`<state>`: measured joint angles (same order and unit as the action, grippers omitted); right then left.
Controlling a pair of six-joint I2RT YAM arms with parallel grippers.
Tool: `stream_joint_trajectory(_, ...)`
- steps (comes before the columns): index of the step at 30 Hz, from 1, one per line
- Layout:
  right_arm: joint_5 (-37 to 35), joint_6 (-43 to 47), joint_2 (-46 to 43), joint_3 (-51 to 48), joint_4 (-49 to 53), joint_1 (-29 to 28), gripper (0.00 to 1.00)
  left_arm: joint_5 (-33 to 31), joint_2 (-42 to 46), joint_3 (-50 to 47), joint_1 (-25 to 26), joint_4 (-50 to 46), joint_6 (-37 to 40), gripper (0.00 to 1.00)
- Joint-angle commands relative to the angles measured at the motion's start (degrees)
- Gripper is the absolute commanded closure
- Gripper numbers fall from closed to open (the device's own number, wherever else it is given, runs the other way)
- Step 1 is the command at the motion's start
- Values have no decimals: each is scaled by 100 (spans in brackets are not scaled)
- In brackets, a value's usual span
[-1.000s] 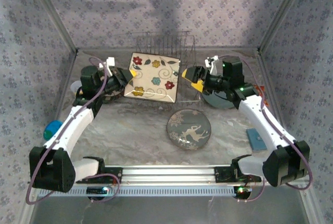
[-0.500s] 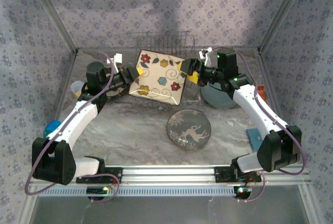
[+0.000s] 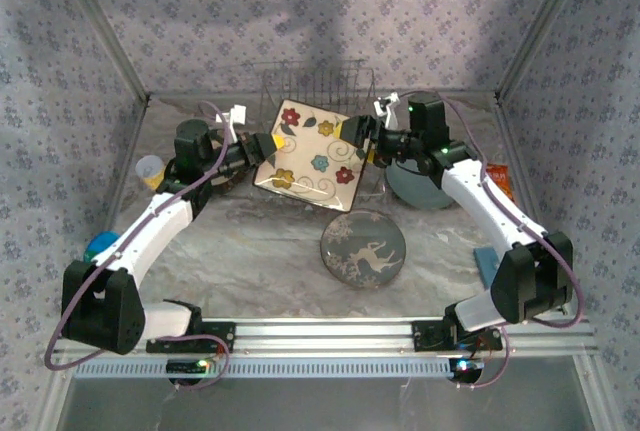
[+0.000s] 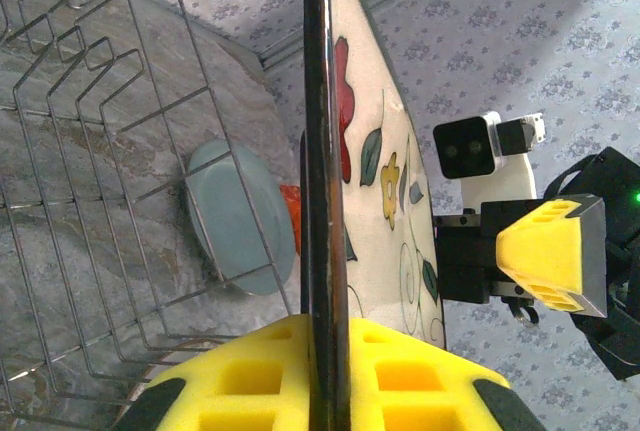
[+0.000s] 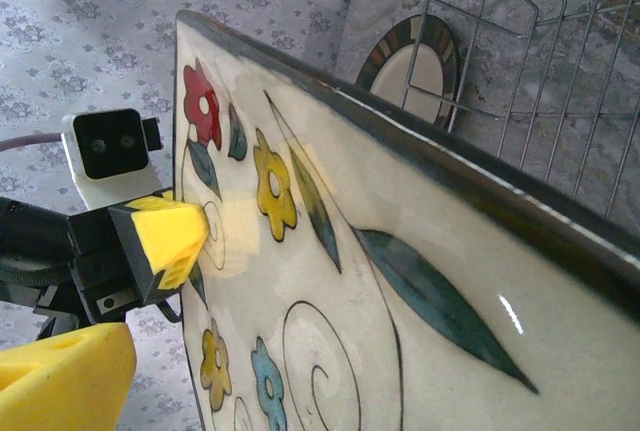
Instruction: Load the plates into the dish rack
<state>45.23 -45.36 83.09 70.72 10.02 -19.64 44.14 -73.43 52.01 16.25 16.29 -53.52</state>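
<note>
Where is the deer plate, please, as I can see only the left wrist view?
Observer: The deer plate lies flat on the table, on the near side of the rack and apart from it.
Operator: Thank you. Is the right gripper gripping the square plate too?
Observer: No, the right gripper stands open at the square plate's right edge; the left gripper alone clamps it.
Operator: And where is the brown-rimmed plate?
Observer: The brown-rimmed plate lies on the table beyond the rack wires, on the left gripper's side.
</note>
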Motion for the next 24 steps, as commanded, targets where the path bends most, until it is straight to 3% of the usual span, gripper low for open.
stream_joint_trajectory(1,38,120,102,131,-17,-31,1,161,48,582,25,885,-107,100)
stream_joint_trajectory(9,238,187,34,104,-56,54,1,26,114,662,28,578,67,100)
stream_joint_trajectory(24,232,-121,-96,-431,-514,-35,3,-308,31,666,21,852,-77,100)
